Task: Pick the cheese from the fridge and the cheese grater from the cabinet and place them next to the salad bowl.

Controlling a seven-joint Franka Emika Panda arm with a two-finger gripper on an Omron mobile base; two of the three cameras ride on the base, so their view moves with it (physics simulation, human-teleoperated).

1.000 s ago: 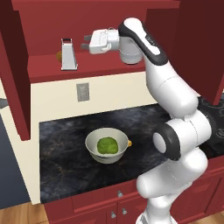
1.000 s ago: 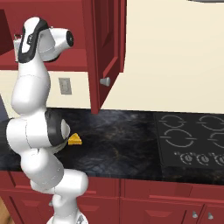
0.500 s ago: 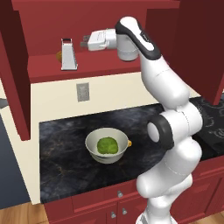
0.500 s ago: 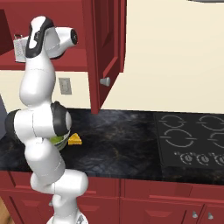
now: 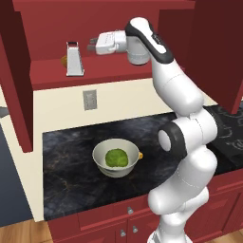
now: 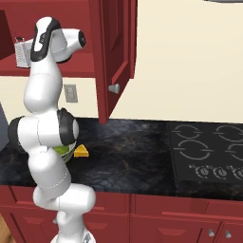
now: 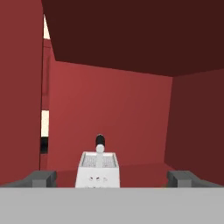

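L base view: I had the gripper [image 5: 88,46] spread and empty, level w/ the cheese grater [image 5: 74,59] near the cabinet [image 5: 109,71] shelf's left end, arm more extended than 1 s ago, salad bowl [image 5: 117,158] on the counter below. R base view: cheese [image 6: 81,151] lay just beside the bowl. Hand view: grater [image 7: 98,169] sat left of centre but still between fingertips [image 7: 41,178], so I judged a straight, level push best before closing.
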